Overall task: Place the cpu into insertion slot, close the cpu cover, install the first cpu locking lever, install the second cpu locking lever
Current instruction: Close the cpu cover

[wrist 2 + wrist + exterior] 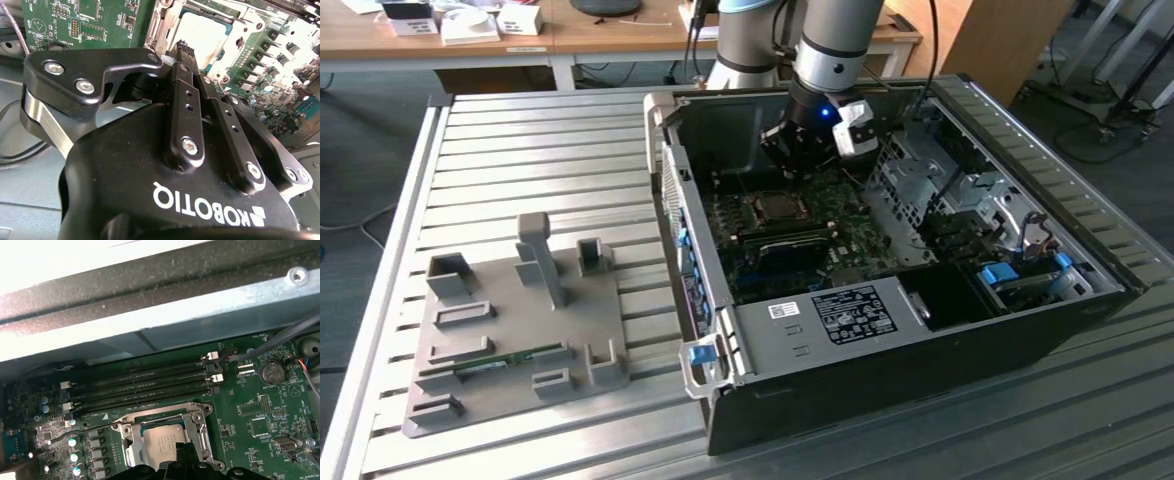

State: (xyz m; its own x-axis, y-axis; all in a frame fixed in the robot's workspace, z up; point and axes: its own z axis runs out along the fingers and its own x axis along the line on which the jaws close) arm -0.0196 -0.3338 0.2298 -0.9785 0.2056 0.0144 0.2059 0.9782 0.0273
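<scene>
The cpu [161, 444] lies pale and square in the insertion slot [774, 210] on the green board inside the open computer case. The silver cpu cover [202, 432] lies flat around it, and the chip's face shows through its cut-out. In the second wrist view the cpu [202, 32] glares bright inside the cover [165, 22]. My gripper [182, 47] is shut with nothing between its fingers. Its black tips [186, 454] hover at the socket's edge, over one side of the cover. In the exterior view the gripper [801, 160] hangs just behind the socket.
Long black memory slots [145, 385] run beside the socket, toward the case wall [150, 315]. A coin battery [274, 372] and cables sit on the board. A drive cage [961, 210] fills the case's right side. A grey fixture plate [520, 330] lies on the slatted table at the exterior view's left.
</scene>
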